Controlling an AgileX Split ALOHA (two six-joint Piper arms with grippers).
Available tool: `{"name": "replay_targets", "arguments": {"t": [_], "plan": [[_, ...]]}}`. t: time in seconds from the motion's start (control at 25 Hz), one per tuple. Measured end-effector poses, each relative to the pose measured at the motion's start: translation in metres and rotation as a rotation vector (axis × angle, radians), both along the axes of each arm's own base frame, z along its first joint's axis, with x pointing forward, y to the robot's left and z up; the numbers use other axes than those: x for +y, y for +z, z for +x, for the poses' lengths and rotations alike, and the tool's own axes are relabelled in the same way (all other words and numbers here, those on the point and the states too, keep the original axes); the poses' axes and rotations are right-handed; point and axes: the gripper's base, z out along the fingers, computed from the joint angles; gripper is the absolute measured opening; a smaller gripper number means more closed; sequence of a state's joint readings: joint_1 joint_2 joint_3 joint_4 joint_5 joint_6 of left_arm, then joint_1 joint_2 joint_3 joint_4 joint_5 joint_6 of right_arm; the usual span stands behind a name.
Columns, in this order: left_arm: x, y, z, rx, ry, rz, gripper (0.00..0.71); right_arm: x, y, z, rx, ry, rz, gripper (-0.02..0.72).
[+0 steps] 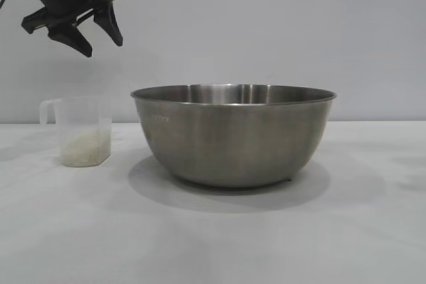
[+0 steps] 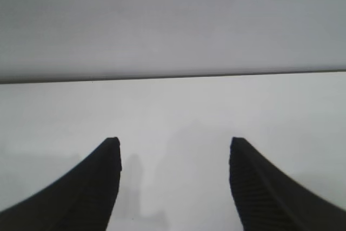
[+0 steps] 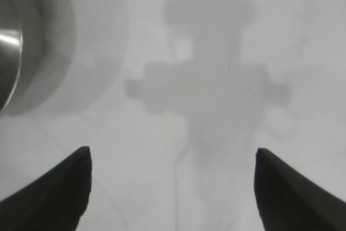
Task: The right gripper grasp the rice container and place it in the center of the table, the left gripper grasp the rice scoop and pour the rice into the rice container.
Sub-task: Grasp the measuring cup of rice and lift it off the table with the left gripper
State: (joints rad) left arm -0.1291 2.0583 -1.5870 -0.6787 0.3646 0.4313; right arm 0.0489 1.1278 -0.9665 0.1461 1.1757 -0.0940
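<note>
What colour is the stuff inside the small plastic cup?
White: rice fills the bottom of the translucent cup. It shows best in the exterior view.

Steel rice container [image 1: 233, 134] upright mid-table; translucent rice scoop [image 1: 83, 131] beside it, part-filled with rice

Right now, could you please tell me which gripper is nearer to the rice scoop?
Left. The left gripper hangs open in the air just above the rice scoop. The right gripper is out of the exterior view, open over bare table beside the rice container.
</note>
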Motion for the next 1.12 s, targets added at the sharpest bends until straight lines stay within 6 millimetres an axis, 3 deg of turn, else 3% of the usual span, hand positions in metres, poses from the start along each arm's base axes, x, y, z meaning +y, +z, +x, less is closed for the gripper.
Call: {"name": "replay_targets", "arguments": {"t": [0.28, 0.56, 0.84, 1.12], "plan": [[0.0, 0.0, 0.0, -0.002, -0.006, 0.014, 0.378, -0.005, -0.001, -0.093, -0.232, -0.004, 0.011, 0.549], [0.001, 0.0, 0.0, -0.007, -0.005, 0.02, 0.378, -0.013, -0.015, -0.158, -0.465, -0.012, -0.042, 0.549], [0.001, 0.0, 0.0, -0.007, -0.005, 0.02, 0.378, -0.015, -0.028, -0.194, -0.638, -0.018, -0.037, 0.549], [0.0, -0.001, -0.001, 0.004, -0.019, 0.031, 0.378, -0.016, -0.044, -0.205, -0.695, -0.021, -0.035, 0.549]]}}
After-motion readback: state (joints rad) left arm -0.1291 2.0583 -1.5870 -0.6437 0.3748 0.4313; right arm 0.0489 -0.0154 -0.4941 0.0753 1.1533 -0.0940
